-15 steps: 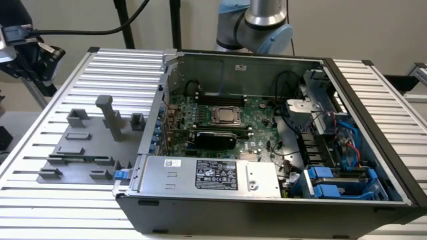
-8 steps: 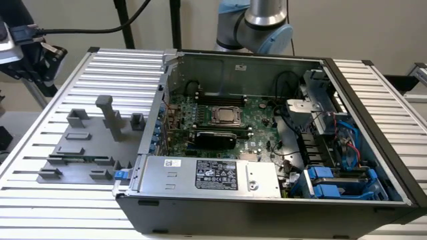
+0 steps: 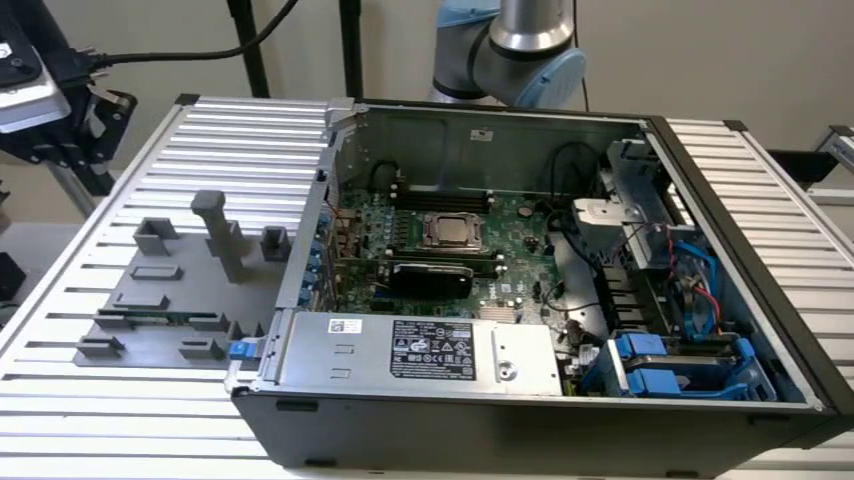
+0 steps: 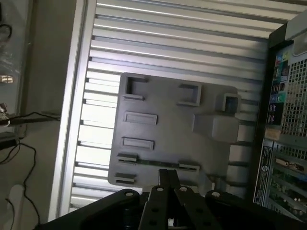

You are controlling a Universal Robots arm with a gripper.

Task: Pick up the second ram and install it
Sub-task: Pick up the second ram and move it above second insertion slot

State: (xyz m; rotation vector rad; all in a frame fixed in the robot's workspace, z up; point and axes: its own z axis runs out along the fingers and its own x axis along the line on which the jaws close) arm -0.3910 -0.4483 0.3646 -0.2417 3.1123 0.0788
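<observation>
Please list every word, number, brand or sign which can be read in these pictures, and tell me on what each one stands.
No text can be read with certainty.
Black label on the silver power box: white print, too small to read.
White sticker on the same box: blurred, unreadable.
Coloured marks on the back of the computer: too small to read.

Grey holder plate (image 3: 187, 295) open above, tall post (image 3: 222, 240), case wall (image 3: 324, 200) seemingly close

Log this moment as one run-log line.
gripper: above grey plastic holder tray | long thin green ram strip: lying in tray's holder blocks, not held | install: not done
</observation>
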